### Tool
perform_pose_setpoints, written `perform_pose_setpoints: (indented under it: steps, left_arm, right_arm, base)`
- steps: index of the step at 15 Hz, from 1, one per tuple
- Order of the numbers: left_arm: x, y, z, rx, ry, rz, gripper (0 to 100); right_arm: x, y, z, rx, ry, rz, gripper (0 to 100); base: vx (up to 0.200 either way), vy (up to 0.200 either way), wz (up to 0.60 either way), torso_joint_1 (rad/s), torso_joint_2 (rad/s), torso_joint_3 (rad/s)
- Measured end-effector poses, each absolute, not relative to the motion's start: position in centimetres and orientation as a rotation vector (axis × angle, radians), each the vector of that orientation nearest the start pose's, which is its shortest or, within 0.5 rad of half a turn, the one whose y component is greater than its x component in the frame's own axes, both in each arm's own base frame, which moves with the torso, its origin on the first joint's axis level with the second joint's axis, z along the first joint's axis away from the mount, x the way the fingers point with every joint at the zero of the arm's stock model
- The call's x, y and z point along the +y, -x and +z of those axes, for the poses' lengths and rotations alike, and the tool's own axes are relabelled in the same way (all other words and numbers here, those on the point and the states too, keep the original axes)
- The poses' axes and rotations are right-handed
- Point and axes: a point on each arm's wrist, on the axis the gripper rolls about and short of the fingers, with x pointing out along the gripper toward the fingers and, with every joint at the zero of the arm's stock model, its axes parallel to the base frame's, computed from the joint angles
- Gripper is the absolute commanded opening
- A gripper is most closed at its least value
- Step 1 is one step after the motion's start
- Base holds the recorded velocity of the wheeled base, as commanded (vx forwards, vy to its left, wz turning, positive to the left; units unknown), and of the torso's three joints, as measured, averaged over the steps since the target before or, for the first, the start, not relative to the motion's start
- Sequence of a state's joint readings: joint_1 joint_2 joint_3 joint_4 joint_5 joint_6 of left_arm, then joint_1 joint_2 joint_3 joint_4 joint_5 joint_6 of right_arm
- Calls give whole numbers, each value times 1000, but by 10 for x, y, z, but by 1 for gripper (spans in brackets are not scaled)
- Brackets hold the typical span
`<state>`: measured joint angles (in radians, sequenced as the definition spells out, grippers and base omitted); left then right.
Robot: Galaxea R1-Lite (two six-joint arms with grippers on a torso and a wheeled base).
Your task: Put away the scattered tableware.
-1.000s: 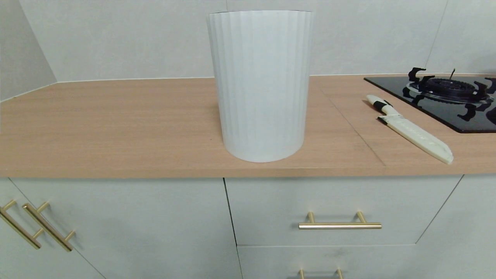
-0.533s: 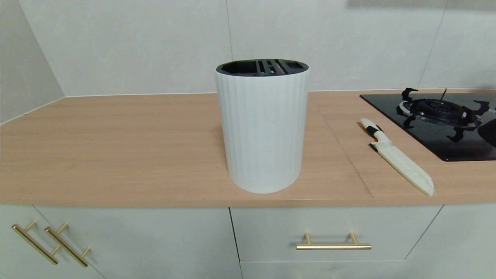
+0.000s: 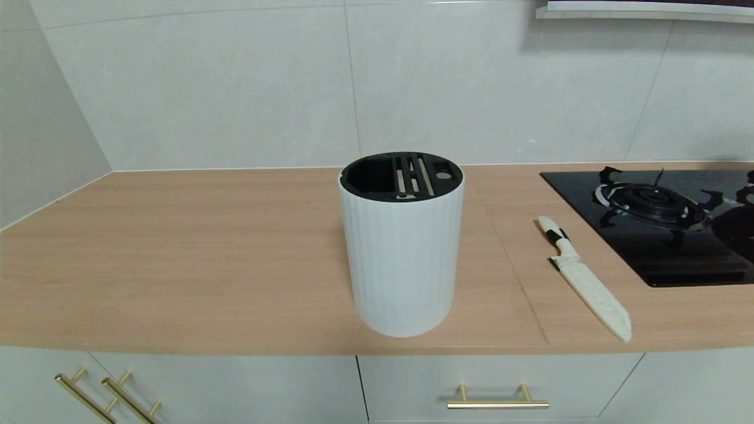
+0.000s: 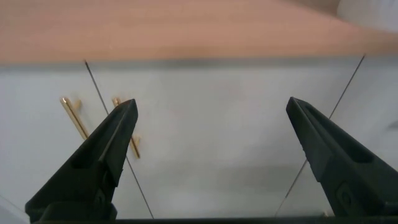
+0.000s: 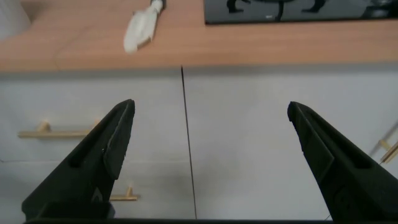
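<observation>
A cream-white knife [image 3: 585,283] with a black band on its handle lies flat on the wooden counter, to the right of a tall white ribbed knife holder [image 3: 402,246] with a black slotted top. The knife's blade tip [image 5: 140,30] lies near the counter's front edge. My left gripper [image 4: 211,109] is open, low in front of the cabinet doors below the counter. My right gripper [image 5: 211,109] is open too, facing the cabinet fronts under the knife, with nothing between its fingers.
A black gas hob [image 3: 660,221] is set into the counter at the right, beside the knife. The wooden countertop [image 3: 177,253] is bare to the left of the holder. Drawers and doors with brass handles [image 3: 498,403] run below. A tiled wall closes the back.
The head camera has risen, so the whole scene has dropped in the picture and the holder's slotted top now shows. The knife and holder have not moved on the counter.
</observation>
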<state>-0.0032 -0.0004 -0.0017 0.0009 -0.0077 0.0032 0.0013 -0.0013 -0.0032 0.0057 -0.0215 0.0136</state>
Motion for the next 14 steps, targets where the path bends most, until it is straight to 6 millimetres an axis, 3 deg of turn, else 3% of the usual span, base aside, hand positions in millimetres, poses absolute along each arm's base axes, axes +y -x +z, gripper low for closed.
perform_pose_setpoints:
  steps: [14]
  left_arm:
    - [0, 23, 76, -1, -3, -11, 100]
  right_arm:
    - [-1, 23, 76, 2, -14, -20, 100]
  base:
    - [0, 0, 0, 249, -547, -297]
